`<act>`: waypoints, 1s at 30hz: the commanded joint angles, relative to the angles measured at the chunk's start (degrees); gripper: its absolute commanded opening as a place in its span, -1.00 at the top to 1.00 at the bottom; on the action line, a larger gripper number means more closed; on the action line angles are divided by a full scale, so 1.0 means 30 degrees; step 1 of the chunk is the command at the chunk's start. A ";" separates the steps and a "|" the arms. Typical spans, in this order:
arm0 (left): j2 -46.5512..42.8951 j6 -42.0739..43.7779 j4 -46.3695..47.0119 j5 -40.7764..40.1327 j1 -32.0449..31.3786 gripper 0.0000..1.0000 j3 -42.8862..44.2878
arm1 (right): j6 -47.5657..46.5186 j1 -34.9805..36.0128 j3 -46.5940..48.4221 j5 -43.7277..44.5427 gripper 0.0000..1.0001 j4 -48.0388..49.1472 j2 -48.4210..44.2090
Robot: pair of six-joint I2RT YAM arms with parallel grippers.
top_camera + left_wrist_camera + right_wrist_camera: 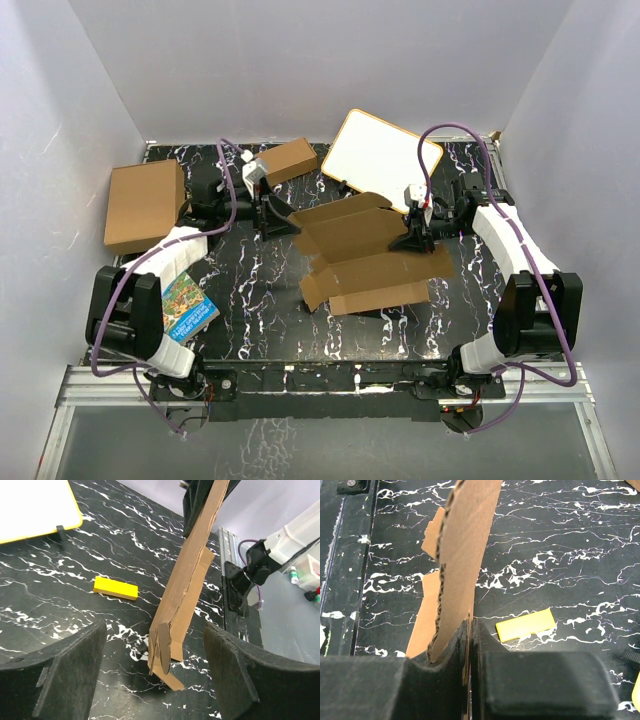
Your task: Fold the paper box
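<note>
The paper box (370,255) is an unfolded brown cardboard sheet with flaps, in the middle of the table. My right gripper (415,238) is shut on its back edge, right of the middle, and holds it tilted, lifted at that side. In the right wrist view the sheet (465,545) rises edge-on from the closed gripper (470,630). My left gripper (275,215) is open at the sheet's left end. In the left wrist view the sheet (185,590) stands edge-on ahead, between the wide-open fingers (55,680), which do not touch it. Its lower flaps rest near the table.
A bigger brown carton (145,205) lies at the left and a small brown box (290,160) at the back. A white board (385,158) leans at the back right. A colourful book (188,305) lies front left. A yellow block (115,588) lies beneath the sheet, also in the right wrist view (525,624).
</note>
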 commanded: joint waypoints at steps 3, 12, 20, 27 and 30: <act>0.0647 0.0261 0.0525 0.0755 -0.1039 -0.23 0.0825 | -0.0900 0.0083 0.0849 -0.1239 0.84 0.0216 0.0112; 0.1302 0.0116 0.0770 0.0881 -0.1630 0.23 0.1253 | -0.0863 0.0610 0.0856 -0.1297 0.85 0.0139 0.0378; 0.1095 0.0986 -0.0247 0.1213 -0.1661 0.69 0.1401 | -0.0657 0.0609 0.0962 -0.1314 0.84 0.0135 0.0517; 0.1103 0.1375 -0.0499 0.1725 -0.1657 1.00 0.1513 | 0.0236 0.0618 0.1305 -0.1248 0.84 0.0252 0.0994; 0.0800 0.1852 -0.0876 0.1570 -0.1649 1.00 0.1496 | 0.1580 0.0610 0.1402 -0.1045 0.84 0.1007 0.1209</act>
